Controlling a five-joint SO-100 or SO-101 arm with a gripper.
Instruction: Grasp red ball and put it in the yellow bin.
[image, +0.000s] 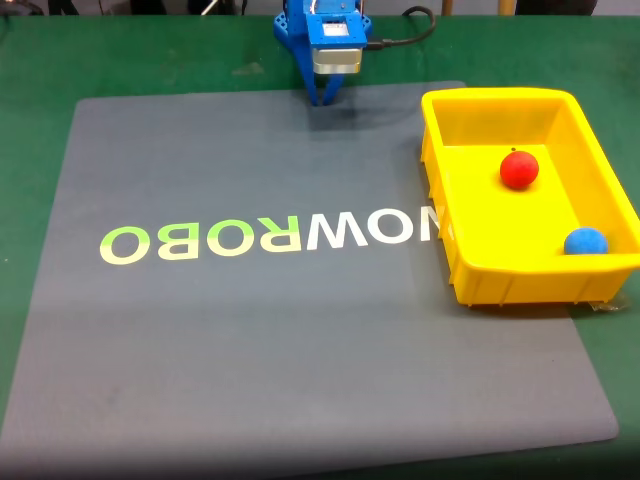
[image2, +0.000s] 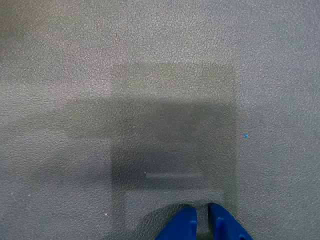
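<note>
Hand (image2: 202, 222) cut off, near-closed, red ball (image: 519, 169) inside yellow bin (image: 500, 102)

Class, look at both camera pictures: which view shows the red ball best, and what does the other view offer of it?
The fixed view is best: the red ball lies in plain sight inside the yellow bin, apart from the blue ball. The wrist view offers grey mat and the hand, its fingertips nearly together.
</note>
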